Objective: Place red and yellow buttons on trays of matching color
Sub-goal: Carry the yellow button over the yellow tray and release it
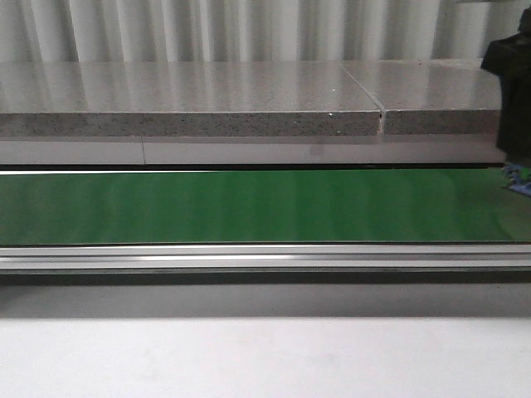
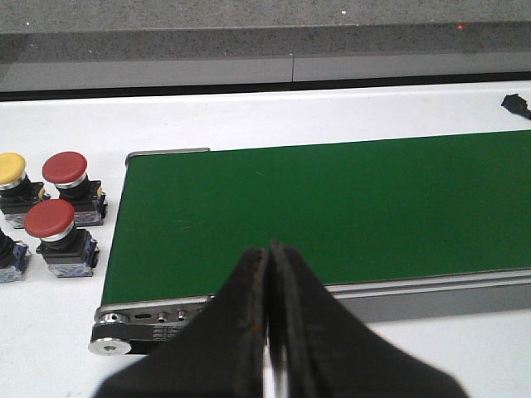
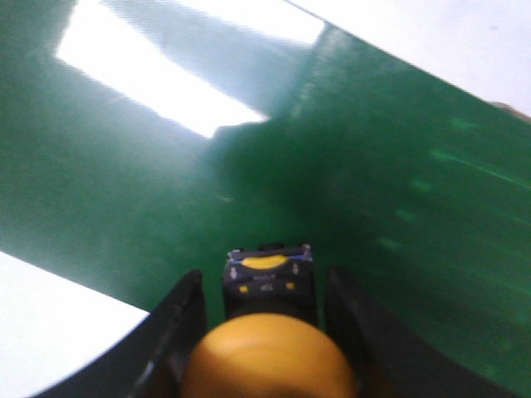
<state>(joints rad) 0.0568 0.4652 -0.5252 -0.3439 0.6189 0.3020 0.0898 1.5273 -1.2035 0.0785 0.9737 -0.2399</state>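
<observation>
My right fingers [image 3: 264,332] straddle the yellow button [image 3: 267,352] low in the wrist frame, over the green belt [image 3: 348,191]; grip contact unclear. Left fingers [image 2: 267,315] are pressed together, empty. No tray visible; next I'd judge finding the yellow one.

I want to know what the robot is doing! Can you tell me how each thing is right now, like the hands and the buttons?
Left gripper: shut, holding nothing.
Right gripper: fingers either side of the yellow button, over the green belt; grip unclear.
Two red buttons: upright on the white table, beside the belt's end.
Second yellow button: upright beside them.
</observation>
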